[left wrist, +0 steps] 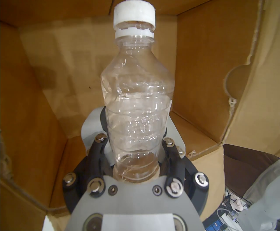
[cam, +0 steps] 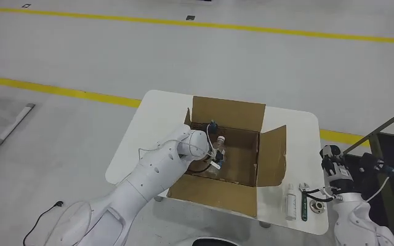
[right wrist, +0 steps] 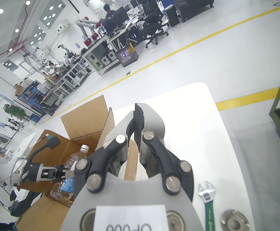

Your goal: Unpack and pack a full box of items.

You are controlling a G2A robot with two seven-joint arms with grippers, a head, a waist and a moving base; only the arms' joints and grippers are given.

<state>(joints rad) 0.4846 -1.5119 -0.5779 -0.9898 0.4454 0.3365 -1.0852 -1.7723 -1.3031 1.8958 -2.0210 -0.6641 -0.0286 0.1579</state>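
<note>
- Left gripper (left wrist: 135, 118) jaws clamped on a clear, white-capped plastic bottle (left wrist: 137, 76) inside the cardboard box (left wrist: 196, 65).
- Right gripper (right wrist: 136, 119), jaws together, well outside the box, near an adjustable wrench (right wrist: 207, 203).

The gripper (left wrist: 134, 131) sits inside a cardboard box (left wrist: 43, 65), its fingers (left wrist: 89, 129) pressed against either side of a clear plastic bottle (left wrist: 136, 98). They grip it around the middle of the ribbed body. The white cap is nearest the camera and the base points away, down into the box. The bottle looks empty and slightly dented. Beside it, one torn-edged flap (left wrist: 251, 91) has a half-round notch (left wrist: 237, 81) cut into it.
</note>
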